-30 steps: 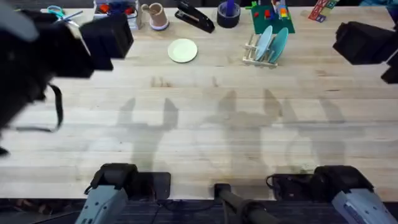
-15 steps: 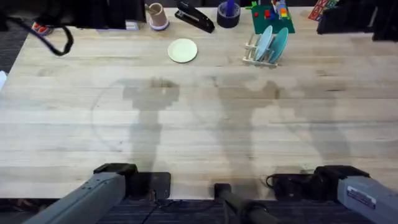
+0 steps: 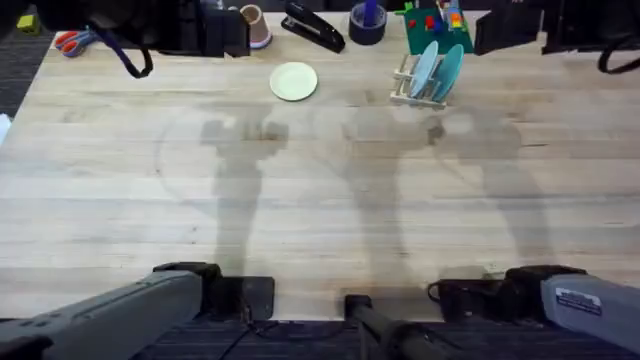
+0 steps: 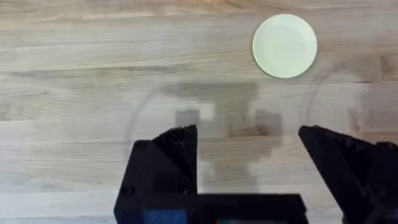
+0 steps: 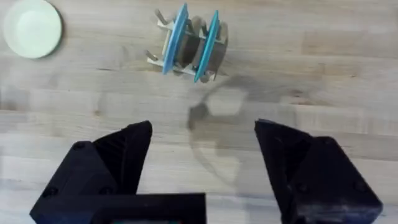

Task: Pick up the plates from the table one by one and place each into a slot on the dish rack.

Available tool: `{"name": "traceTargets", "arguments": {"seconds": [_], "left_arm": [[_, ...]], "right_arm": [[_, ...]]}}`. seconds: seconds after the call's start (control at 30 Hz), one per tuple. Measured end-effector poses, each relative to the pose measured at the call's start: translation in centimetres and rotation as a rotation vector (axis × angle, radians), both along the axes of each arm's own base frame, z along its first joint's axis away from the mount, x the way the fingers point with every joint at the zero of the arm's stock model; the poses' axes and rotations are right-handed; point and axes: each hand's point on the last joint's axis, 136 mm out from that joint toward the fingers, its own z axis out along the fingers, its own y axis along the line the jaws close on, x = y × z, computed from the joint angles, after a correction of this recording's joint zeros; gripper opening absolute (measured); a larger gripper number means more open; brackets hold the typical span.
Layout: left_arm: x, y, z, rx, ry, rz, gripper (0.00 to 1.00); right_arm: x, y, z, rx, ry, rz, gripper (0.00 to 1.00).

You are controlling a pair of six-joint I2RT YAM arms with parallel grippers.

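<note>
left hand (image 4: 249,162) apart — empty | right hand (image 5: 199,162) apart — empty | cream plate (image 3: 294,81) flat on table (image 3: 320,200)

overhead looks down-forward; both wrist views face down from high, sharing cream plate (image 4: 285,46), seemingly.

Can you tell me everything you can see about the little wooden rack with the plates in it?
The dish rack is a small, pale wooden stand with thin upright pegs. It sits on the table near the far edge, just in front of a green tray. Two plates stand on edge in its slots, leaning a little: a light blue plate and a teal plate. Some pegs beside the plates look free. No gripper touches it. A cream plate lies flat on the table, apart from the rack.
</note>
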Motion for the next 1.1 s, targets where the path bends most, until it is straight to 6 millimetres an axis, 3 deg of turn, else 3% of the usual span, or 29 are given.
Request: {"name": "traceTargets", "arguments": {"seconds": [0.1,0.13,0.3,0.33,0.67,0.97,1.1], "left_arm": [[0.2,0.0,0.0,0.000,-0.003,0.000,0.985],[0.4,0.0,0.1,-0.001,-0.010,0.001,0.897],[1.3,-0.3,0.8,-0.011,-0.058,-0.014,0.119],[1.4,-0.5,0.9,-0.015,-0.066,-0.023,0.065],[2.2,-3.7,2.5,-0.171,-0.129,-0.149,0.039],[3.4,-5.6,8.1,-0.434,-0.229,-0.302,0.039],[4.0,-6.1,8.5,-0.560,-0.217,-0.359,0.039]], "right_arm": [[0.0,0.0,-0.6,-0.001,0.025,0.000,0.993],[0.0,0.0,-0.8,-0.002,0.035,0.000,0.993],[-0.2,0.0,-1.2,-0.002,0.053,0.000,0.993],[-0.2,0.0,-1.2,-0.003,0.053,0.000,0.993],[-0.2,0.0,-1.2,-0.003,0.053,0.000,0.994],[-0.2,0.0,-1.2,-0.003,0.054,0.000,0.995],[-0.2,0.0,-1.2,-0.003,0.054,0.000,0.995]]}}
